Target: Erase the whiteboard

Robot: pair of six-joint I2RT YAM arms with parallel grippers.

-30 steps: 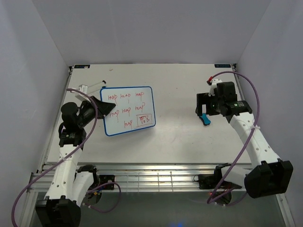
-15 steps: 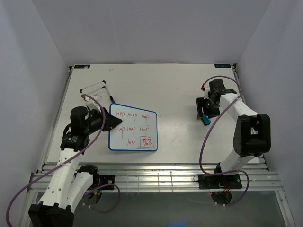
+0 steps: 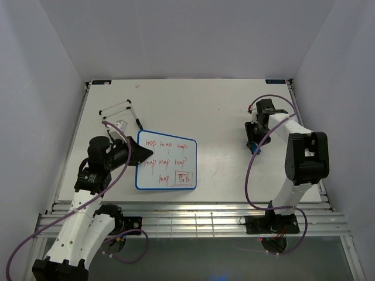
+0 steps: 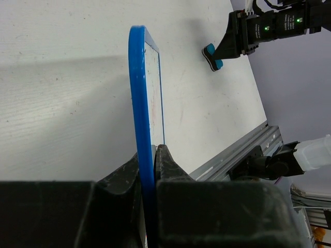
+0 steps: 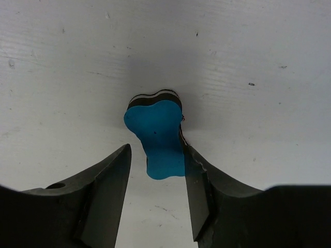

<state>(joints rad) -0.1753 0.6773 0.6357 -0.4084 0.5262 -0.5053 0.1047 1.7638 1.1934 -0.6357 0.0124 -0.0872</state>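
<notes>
The whiteboard (image 3: pixel 166 159), blue-framed with red handwriting, is held up, tilted, over the table's left. My left gripper (image 3: pixel 143 157) is shut on its left edge. In the left wrist view the blue frame (image 4: pixel 139 93) runs edge-on between the left gripper's (image 4: pixel 153 155) pinched fingers. A small blue bow-shaped eraser (image 5: pixel 156 137) lies on the table at the right (image 3: pixel 255 150). My right gripper (image 5: pixel 156 155) straddles it, partly open. Its right finger (image 5: pixel 199 191) touches the eraser's side, and a gap remains at the left finger (image 5: pixel 111 191). From the left wrist the eraser (image 4: pixel 212 56) and the right gripper (image 4: pixel 240 39) show far off.
A white-and-black wire stand (image 3: pixel 120 114) lies at the back left, beyond the whiteboard, with a small white piece (image 3: pixel 121 124) beside it. Grey walls close in the table (image 3: pixel 211 105) on three sides. A metal rail (image 3: pixel 193 219) runs along the near edge.
The left gripper has brought the whiteboard nearer and slightly right. The right arm has folded over the eraser and its jaws have narrowed around it from wide open.
</notes>
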